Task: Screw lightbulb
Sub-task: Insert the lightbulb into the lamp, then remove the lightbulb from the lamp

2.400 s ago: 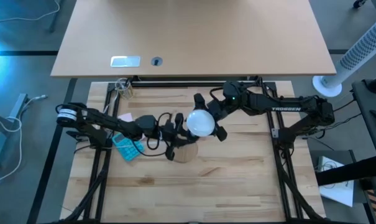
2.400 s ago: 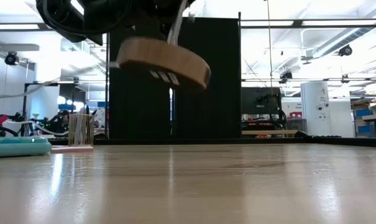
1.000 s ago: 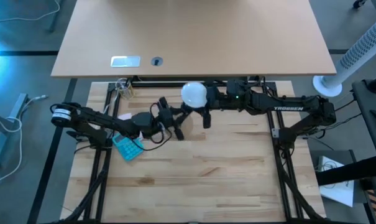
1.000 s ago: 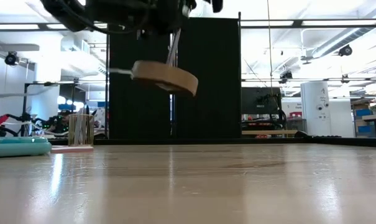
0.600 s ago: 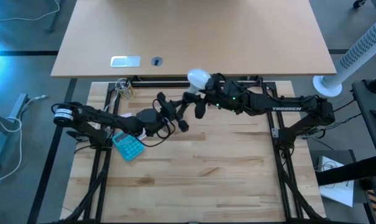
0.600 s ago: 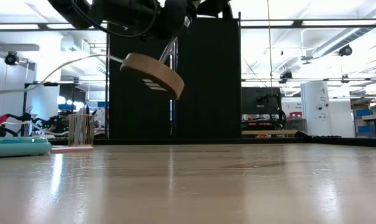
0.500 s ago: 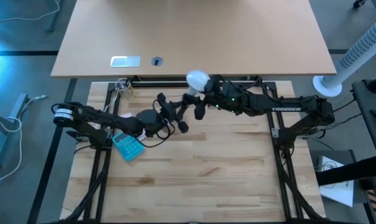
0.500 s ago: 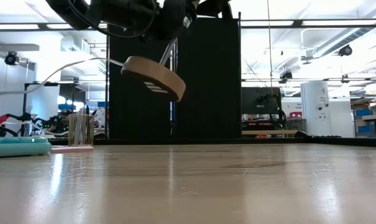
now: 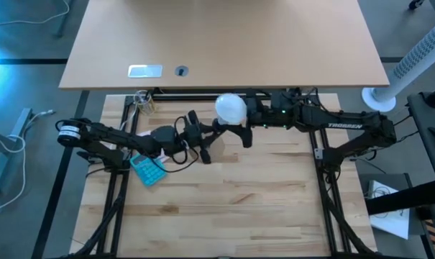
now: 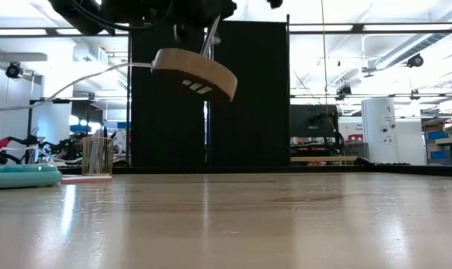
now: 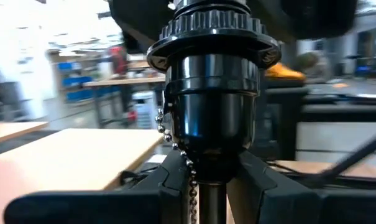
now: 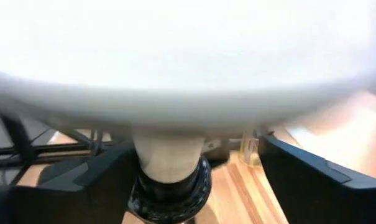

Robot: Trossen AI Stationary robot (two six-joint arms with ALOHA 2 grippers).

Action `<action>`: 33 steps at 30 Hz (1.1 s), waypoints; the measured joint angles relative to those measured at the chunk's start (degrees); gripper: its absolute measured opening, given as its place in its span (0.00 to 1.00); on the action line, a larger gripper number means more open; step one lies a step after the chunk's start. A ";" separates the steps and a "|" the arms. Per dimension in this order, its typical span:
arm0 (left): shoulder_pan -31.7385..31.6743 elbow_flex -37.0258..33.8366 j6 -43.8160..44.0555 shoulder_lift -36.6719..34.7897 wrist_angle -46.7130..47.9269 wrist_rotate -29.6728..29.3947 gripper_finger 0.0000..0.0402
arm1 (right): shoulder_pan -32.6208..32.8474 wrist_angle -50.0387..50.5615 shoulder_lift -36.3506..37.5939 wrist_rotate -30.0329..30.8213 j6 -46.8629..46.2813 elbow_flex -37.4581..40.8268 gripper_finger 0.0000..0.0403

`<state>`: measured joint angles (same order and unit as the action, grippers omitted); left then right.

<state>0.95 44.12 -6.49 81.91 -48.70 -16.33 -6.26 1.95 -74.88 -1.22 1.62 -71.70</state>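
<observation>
The left gripper (image 9: 200, 142) is held above the worktop (image 9: 224, 208) near the middle of its far edge, with its fingers (image 11: 175, 177) clamped together on the narrow stem below a black socket (image 11: 214, 93). A beaded pull chain (image 11: 175, 146) hangs down the side of the socket. In the low view the round wooden disc (image 10: 194, 73) that carries this socket is tilted and raised well clear of the worktop surface. The right gripper (image 9: 235, 128) meets the left one from the opposite side, just beside the far edge; its fingers (image 12: 312, 180) stand apart, on either side of the lightbulb (image 9: 230, 108) and clear of its neck. The white globe of the lightbulb fills the upper part of the right wrist view, and its pale neck (image 12: 169, 155) sits in the black socket collar (image 12: 169, 193). A teal calculator (image 9: 147, 170) lies on the worktop near the left edge, beneath the left arm. A small cup of sticks (image 10: 97, 155) stands close to the far left corner.
</observation>
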 joint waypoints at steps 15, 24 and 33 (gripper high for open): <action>0.16 -1.51 2.70 -7.80 15.41 -0.61 0.16 | 0.37 13.03 9.73 -6.48 -1.06 2.11 0.83; 0.24 -1.53 4.01 -11.84 28.07 -7.72 0.16 | 0.37 11.99 8.75 -5.24 -5.59 8.13 0.82; 2.67 -4.54 7.12 -8.30 14.61 1.93 0.16 | 2.84 -3.22 3.36 -4.57 -8.64 16.66 0.79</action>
<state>3.62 39.57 0.63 73.61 -34.10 -14.41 -3.43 -1.28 -71.52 -5.79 -7.01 -55.04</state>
